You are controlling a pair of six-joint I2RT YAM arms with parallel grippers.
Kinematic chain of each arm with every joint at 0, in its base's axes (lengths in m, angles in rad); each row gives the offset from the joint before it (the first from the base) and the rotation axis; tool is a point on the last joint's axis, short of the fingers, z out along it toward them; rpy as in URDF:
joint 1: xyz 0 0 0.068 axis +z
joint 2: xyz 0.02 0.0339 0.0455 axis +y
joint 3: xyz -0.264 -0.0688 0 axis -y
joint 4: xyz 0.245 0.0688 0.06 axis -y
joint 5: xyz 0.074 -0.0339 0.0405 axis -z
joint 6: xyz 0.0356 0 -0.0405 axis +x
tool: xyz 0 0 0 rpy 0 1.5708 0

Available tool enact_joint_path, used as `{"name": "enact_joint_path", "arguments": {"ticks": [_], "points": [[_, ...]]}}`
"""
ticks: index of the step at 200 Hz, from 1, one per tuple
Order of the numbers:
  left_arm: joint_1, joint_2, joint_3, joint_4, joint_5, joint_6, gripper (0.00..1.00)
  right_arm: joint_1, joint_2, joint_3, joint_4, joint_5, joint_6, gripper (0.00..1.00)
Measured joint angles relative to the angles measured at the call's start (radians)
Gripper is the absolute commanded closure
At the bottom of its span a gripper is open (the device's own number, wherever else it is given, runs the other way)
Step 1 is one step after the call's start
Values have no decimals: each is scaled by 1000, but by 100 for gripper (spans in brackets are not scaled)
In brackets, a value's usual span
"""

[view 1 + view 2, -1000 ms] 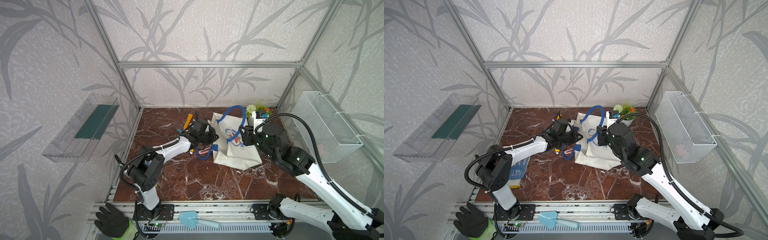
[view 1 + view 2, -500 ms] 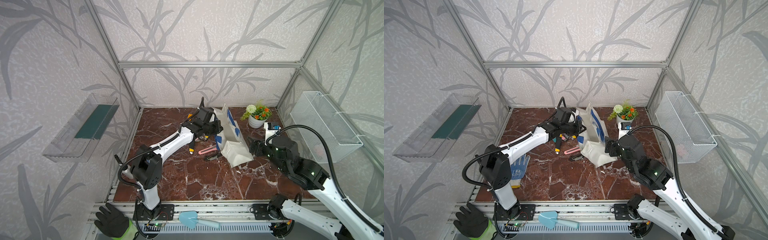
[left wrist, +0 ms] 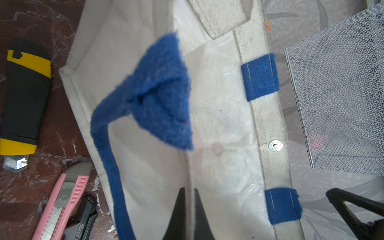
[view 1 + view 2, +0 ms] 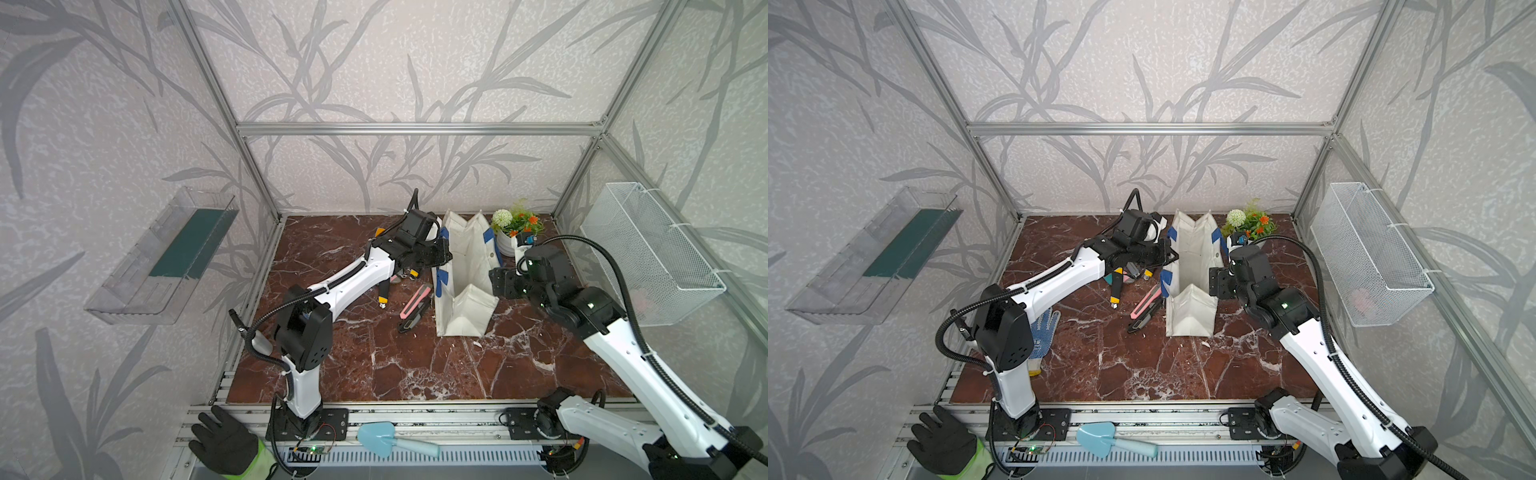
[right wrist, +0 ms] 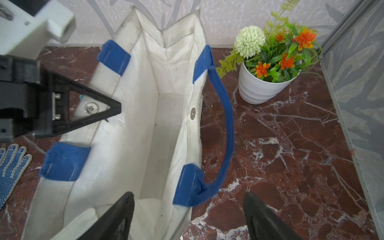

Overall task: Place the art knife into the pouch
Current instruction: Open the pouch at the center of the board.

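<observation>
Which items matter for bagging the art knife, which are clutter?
Job: white canvas pouch with blue straps; pink cutter, slim black cutter, yellow-black cutter (unclear which is the art knife).
Clutter: white pot of flowers; white wire mesh basket; blue-dotted knit glove; pale blue trowel; black rubber glove.

tabletop (image 4: pixel 415 365): red-brown marble | pouch (image 4: pixel 465 270) stood upright, mouth open | pink knife (image 4: pixel 413 297) and black knife (image 4: pixel 411 320) lay side by side just beside it | yellow-black knife (image 4: pixel 1116 291) near | flower pot (image 4: pixel 505 247) at back | dotted glove (image 4: pixel 1045 328) lay at left edge

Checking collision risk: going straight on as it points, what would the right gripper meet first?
Probably the white canvas pouch: its near wall and blue strap handle lie ahead of the right gripper.
</observation>
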Motion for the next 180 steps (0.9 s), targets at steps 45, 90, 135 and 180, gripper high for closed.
{"name": "enact_joint_path", "arguments": {"ticks": [45, 90, 135, 180], "points": [[-5, 0, 2, -3, 1, 4, 100, -80, 132, 13, 28, -69, -13, 45], [-7, 11, 31, -43, -11, 31, 100, -82, 223, 39, 39, -122, -26, 82], [-10, 4, 39, -133, -108, 95, 91, -86, 188, 42, 18, -45, -20, 100], [-16, -55, 10, -192, -157, 149, 32, -94, 69, -13, 0, 32, -26, 100]]}}
